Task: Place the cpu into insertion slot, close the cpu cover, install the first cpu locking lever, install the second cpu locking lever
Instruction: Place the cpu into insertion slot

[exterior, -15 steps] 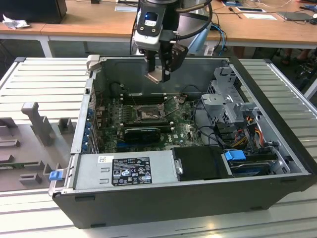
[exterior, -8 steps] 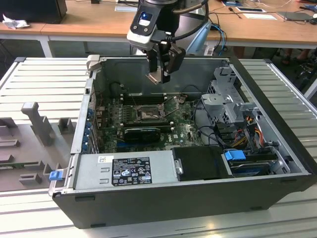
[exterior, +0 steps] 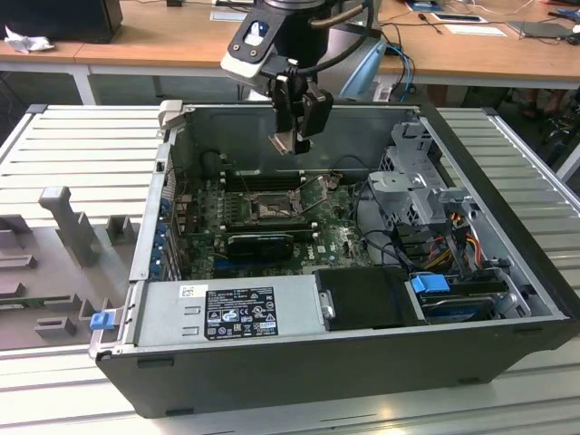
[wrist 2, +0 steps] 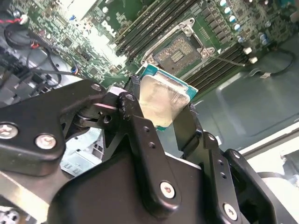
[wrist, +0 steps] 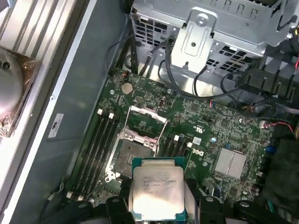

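Observation:
My gripper [exterior: 292, 136] hangs above the open computer case, shut on the cpu [exterior: 283, 142]. Both wrist views show the pale silvery chip with a green edge clamped between the two black fingers [wrist 2: 135, 100], the cpu [wrist: 158, 189] held at its sides. On the green motherboard below it lies the insertion slot [wrist: 130, 154], a dark square socket with nothing in it. The cpu cover [wrist: 147, 112] stands hinged open at the socket's right side in the exterior view. The slot [wrist 2: 180, 51] is a short way ahead of the chip, and a thin lever wire [wrist 2: 229, 59] sticks out beside it.
Long black memory slots [wrist: 100, 140] flank the socket. A black expansion card [exterior: 261, 243] and the power supply [exterior: 227, 313] lie nearer the case front. A metal drive cage [exterior: 417, 190] with cables is at the exterior view's right. The case walls [exterior: 154, 208] ring the board.

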`<state>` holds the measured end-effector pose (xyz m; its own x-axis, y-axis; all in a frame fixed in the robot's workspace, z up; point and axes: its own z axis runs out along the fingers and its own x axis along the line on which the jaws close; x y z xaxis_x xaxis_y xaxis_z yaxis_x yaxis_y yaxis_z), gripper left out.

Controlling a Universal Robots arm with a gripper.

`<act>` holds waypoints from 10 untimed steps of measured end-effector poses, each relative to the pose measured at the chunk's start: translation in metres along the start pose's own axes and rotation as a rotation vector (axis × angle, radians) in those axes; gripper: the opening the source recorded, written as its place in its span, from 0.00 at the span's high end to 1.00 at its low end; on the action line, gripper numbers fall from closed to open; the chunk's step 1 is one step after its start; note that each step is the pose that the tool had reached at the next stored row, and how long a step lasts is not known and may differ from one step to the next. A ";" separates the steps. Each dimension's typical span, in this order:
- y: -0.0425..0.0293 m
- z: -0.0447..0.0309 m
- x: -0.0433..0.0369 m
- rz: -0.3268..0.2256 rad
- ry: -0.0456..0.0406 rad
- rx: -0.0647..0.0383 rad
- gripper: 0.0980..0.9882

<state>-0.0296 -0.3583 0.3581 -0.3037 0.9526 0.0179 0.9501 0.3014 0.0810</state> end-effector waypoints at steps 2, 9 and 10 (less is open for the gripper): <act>-0.0002 0.0021 0.0000 0.067 -0.0054 -0.001 0.52; -0.0008 0.0095 -0.0002 0.164 -0.0133 -0.003 0.52; -0.0009 0.0113 -0.0002 0.165 -0.0134 -0.003 0.52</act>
<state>-0.0296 -0.3583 0.3467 -0.1430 0.9896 0.0179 0.9867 0.1411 0.0810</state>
